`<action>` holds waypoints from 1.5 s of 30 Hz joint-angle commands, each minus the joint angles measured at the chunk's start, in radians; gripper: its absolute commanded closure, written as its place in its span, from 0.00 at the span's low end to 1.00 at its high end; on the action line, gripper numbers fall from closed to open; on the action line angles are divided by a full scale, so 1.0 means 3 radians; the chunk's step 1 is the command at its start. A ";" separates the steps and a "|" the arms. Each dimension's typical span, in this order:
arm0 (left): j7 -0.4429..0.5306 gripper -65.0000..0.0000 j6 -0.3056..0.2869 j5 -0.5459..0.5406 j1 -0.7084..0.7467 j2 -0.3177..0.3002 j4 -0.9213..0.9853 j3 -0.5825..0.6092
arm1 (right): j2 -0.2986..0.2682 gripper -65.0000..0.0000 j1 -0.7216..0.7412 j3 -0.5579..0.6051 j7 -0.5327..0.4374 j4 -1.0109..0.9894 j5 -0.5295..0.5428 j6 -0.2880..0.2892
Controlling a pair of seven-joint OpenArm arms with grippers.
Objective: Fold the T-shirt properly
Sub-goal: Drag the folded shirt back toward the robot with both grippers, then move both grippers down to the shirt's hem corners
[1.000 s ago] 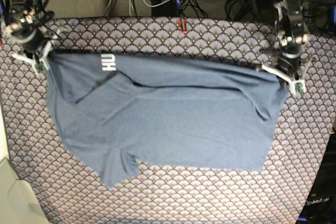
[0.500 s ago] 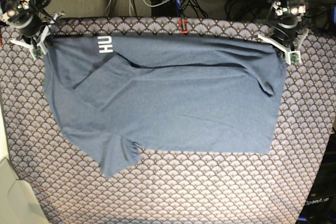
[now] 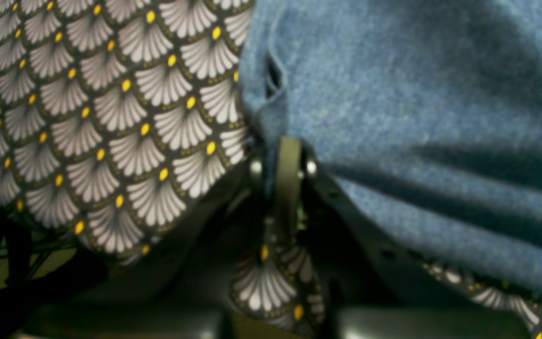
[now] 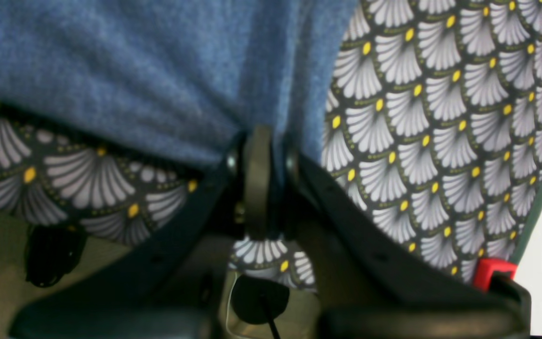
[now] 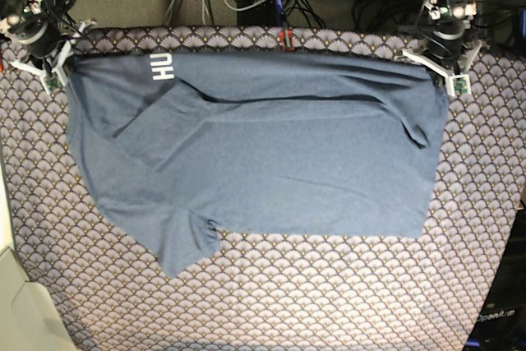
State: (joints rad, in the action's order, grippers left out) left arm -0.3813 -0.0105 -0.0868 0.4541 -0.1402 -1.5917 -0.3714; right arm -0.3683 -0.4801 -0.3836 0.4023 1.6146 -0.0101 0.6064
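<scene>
Lettering on the one slate-blue cotton T-shirt point(image 5: 271, 154) is partly hidden by a fold; left gripper point(image 5: 444, 76) and right gripper point(image 5: 57, 67) each clench a far corner.

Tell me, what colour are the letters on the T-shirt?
White, on the blue T-shirt; seen best in the base view.

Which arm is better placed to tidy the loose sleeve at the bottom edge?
Right, probably. The right gripper is on the same side as the sleeve; the left gripper sits across the T-shirt. Both are clamped on its top corners.
</scene>
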 commanded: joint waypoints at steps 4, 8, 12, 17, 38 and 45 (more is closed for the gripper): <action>-0.0061 0.99 0.0017 0.0026 0.0028 -0.0011 -0.0036 -0.0018 | -0.0048 1.00 -0.0013 -0.0044 0.0012 0.0037 -0.0020 -0.0024; -0.0066 0.94 0.0017 0.0026 0.0028 -0.0011 -0.0036 -0.0018 | -0.0043 0.97 -0.0008 -0.0044 0.0017 0.0037 -0.0020 -0.0024; -0.0066 0.64 0.0017 0.0026 0.0059 -0.0011 -0.0036 -0.0018 | -0.0043 0.76 -0.0013 -0.0044 0.0017 0.0032 -0.0020 -0.0024; -0.0046 0.33 0.0017 0.0026 0.0115 -0.0011 -0.0144 0.0008 | -0.0059 0.52 -0.0013 -0.0049 0.0017 0.0032 -0.0020 -0.0024; -0.0066 0.24 0.0017 0.0041 0.0023 -0.0042 -0.1085 -0.0018 | -0.0043 0.50 0.0130 -0.0478 0.0002 0.0426 -0.0015 -0.0019; -0.0072 0.23 0.0017 0.0057 -0.0647 -0.0036 -0.0783 -0.0018 | -0.0059 0.50 0.0728 -0.0289 0.0017 0.0323 -0.0025 -0.0019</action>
State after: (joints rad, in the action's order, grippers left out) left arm -0.4305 -0.0071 -0.0731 0.2649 -0.1436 -1.8072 -0.3725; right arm -0.3725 -0.2630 -0.4644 0.4282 1.6978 -0.0261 0.6010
